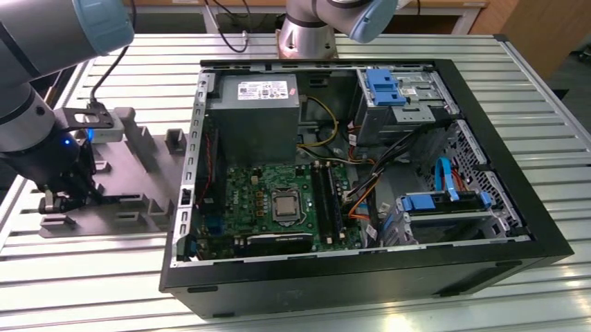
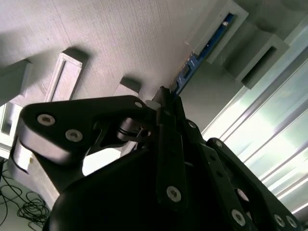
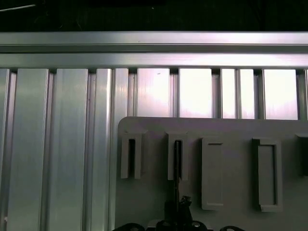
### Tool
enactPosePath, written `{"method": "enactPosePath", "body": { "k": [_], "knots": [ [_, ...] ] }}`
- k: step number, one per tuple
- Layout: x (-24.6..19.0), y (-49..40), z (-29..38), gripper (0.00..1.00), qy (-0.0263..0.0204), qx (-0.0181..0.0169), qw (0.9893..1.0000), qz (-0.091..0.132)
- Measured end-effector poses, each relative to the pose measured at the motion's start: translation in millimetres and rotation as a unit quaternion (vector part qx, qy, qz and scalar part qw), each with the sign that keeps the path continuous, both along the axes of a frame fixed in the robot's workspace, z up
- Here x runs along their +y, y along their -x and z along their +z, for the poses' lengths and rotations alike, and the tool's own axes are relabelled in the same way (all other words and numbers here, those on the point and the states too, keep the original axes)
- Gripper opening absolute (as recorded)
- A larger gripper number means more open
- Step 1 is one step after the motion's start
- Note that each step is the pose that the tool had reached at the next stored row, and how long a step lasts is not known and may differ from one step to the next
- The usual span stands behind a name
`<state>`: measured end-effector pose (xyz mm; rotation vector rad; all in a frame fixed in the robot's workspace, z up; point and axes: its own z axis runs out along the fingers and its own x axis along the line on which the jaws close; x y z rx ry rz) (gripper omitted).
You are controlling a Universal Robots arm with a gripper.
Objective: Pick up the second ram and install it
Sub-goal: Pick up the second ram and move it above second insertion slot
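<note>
The second ram [image 2: 207,45] is a thin blue-green board standing on edge in a slot of a grey holder plate [image 2: 120,38]. In the first wrist view the ram [image 3: 177,156] shows edge-on in the holder's [image 3: 231,130] second slot. My gripper [image 2: 166,94] has its black fingers closed together on the near end of the stick. Seen from the exterior view, the gripper [image 1: 57,202] is low over the grey holder [image 1: 138,180] at the left, well away from the open computer case [image 1: 489,228].
Inside the case lie the green motherboard [image 1: 249,197], its long black memory slots [image 1: 323,197], a power supply [image 1: 254,111], cables and blue drive brackets [image 1: 443,202]. A second arm's base [image 1: 305,34] stands behind the case. The ribbed aluminium table [image 3: 57,144] surrounds the holder.
</note>
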<state>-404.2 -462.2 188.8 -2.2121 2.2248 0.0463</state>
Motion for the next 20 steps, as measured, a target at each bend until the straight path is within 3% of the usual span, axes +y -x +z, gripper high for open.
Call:
{"method": "enactPosePath", "body": {
  "k": [6,13,20],
  "knots": [
    [0.0,0.0,0.5,0.14,-0.0001,-0.0001,1.0,-0.003],
    [0.0,0.0,10.5,0.14,0.0,0.0,1.0,-0.006],
    [0.0,0.0,11.2,0.14,0.0,0.0,1.0,-0.006]
  ]
}}
